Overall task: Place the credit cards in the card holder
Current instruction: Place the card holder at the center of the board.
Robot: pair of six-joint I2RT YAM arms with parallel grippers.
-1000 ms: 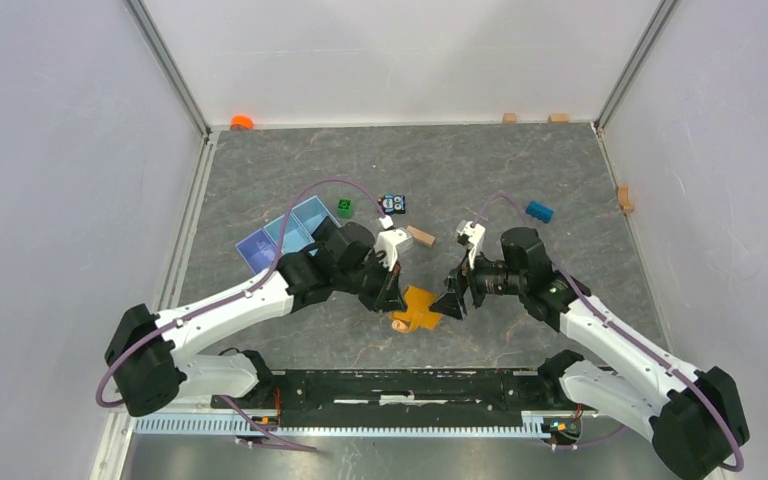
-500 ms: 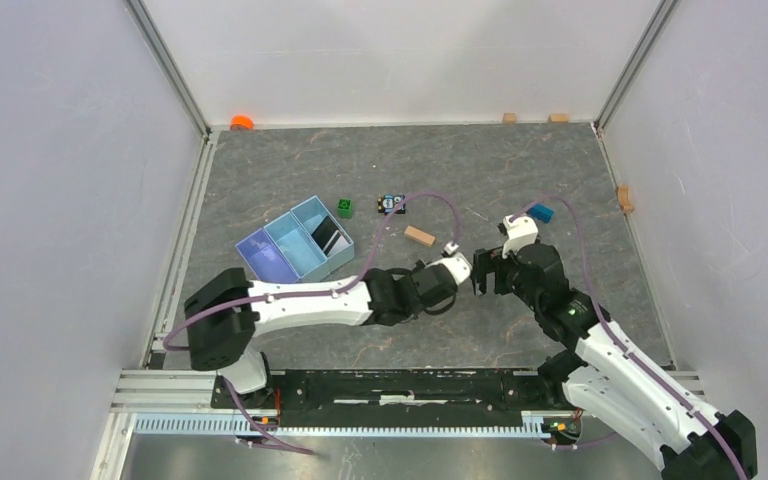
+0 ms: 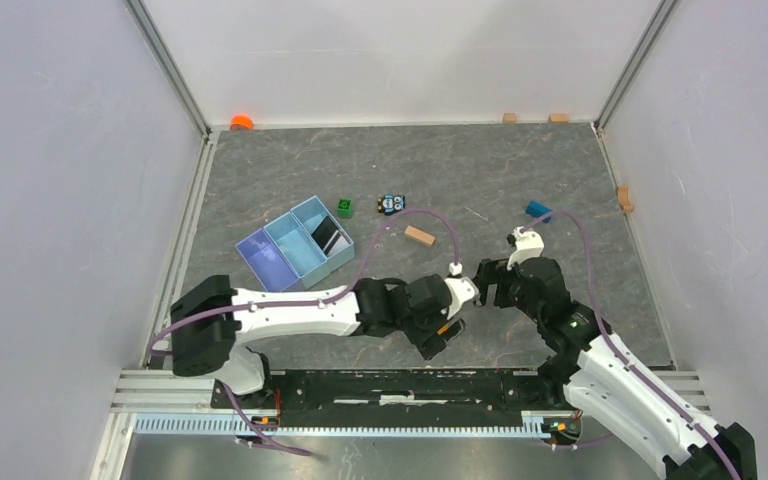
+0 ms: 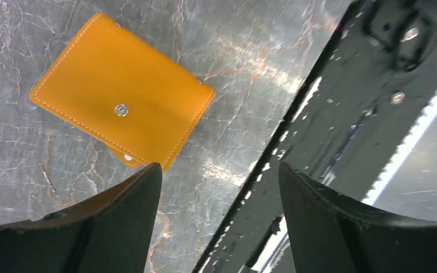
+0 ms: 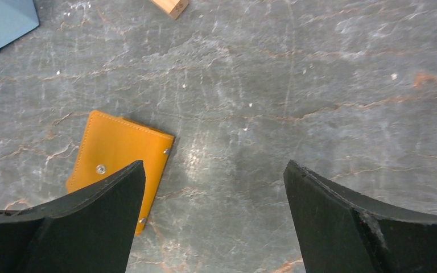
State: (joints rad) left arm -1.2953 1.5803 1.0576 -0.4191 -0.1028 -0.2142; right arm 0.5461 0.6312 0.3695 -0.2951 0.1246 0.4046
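One holder [image 4: 119, 94], orange and folded shut, is seen lying flat on the table [image 3: 480, 160] near its front edge, snap stud up. It is not held. The left gripper [image 4: 219, 170] is poised above it with fingers spread and nothing between them. The holder's corner is seen just off one fingertip, and the black rail [image 4: 347, 114] runs past the other. The right gripper [image 5: 215, 165] is likewise spread wide and empty, and in its wrist view the holder is partly covered by one finger. From above, the two grippers are found close together, and the holder cannot be made out clearly beneath them. Dark and whitish cards are seen in the end compartment of the blue tray [image 3: 260, 258], well apart from the holder. A wood block [image 3: 420, 236], a green block [image 3: 345, 208] and a blue block [image 3: 538, 209] lie farther back.
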